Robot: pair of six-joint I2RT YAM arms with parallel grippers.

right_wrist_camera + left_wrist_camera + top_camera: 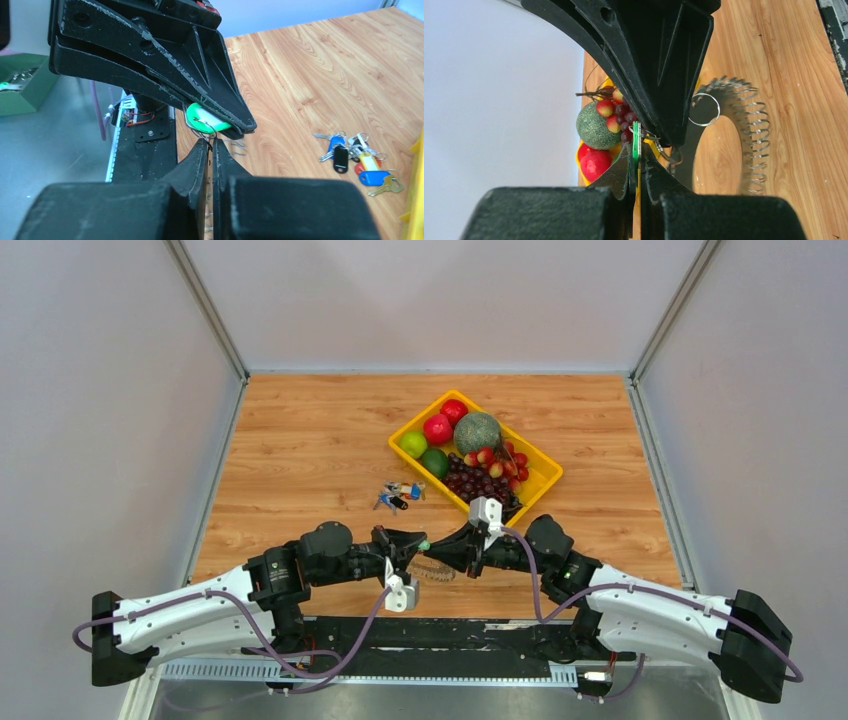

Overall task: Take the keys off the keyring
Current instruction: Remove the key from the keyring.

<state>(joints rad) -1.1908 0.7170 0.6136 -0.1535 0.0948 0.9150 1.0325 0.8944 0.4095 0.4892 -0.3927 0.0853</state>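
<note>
Slip risk at the tag

Near the front edge of the table (300, 440) we have both arms meeting tip to tip. We judge the danger to be this: the keyring (436, 570), a bare spiral of wire (754, 140), sits just below the fingertips on thin wire alone. An off-line tug could slide it out and drop the lot, or twist the ring without freeing the tag. Our left gripper (636, 155) is clamped flat on the green tag (202, 119). Our right gripper (211, 147) is narrowed to a slit on the wire loop (214, 134) beside that tag.
</note>
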